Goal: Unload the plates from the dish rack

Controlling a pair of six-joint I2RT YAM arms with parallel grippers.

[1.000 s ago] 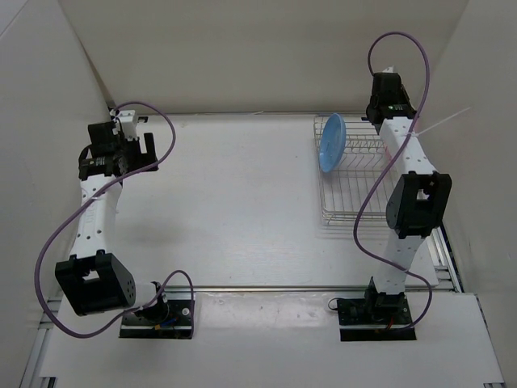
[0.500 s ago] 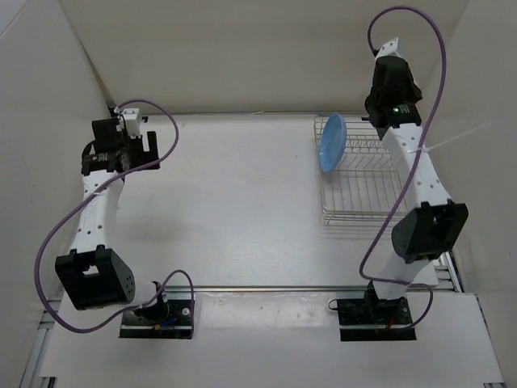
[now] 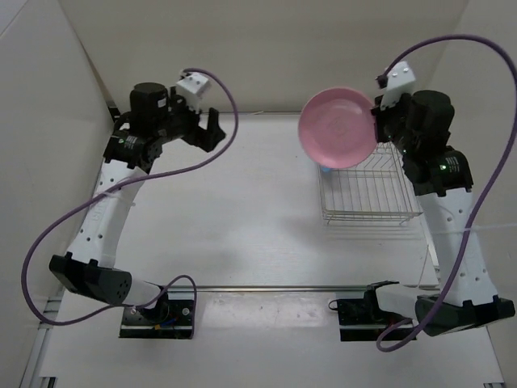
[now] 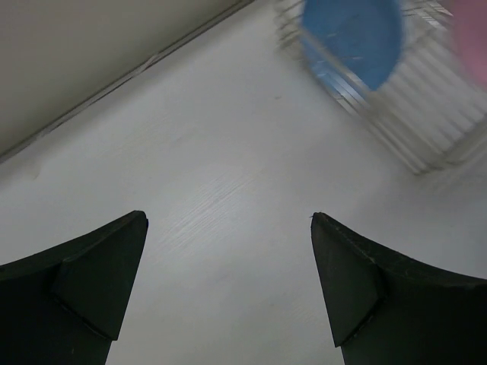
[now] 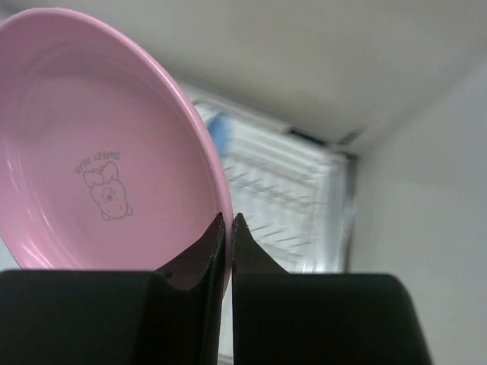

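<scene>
My right gripper (image 3: 376, 123) is shut on the rim of the pink plate (image 3: 337, 128) and holds it on edge in the air above the far left end of the dish rack (image 3: 367, 194). In the right wrist view the fingertips of my right gripper (image 5: 230, 218) pinch the pink plate's (image 5: 99, 152) rim, with the rack (image 5: 285, 213) below. The blue plate (image 4: 354, 38) stands upright in the rack (image 4: 426, 122); from above only a sliver of it (image 3: 324, 169) shows under the pink plate. My left gripper (image 3: 212, 129) is open and empty, raised over the far left of the table (image 4: 228, 220).
White walls close in the table on the left, back and right. The rack stands near the right wall. Purple cables loop off both arms. The arm bases sit at the near edge.
My right arm has lifted and the pink plate now shows in its gripper above the rack. My left arm has risen and swung right, toward the rack.
</scene>
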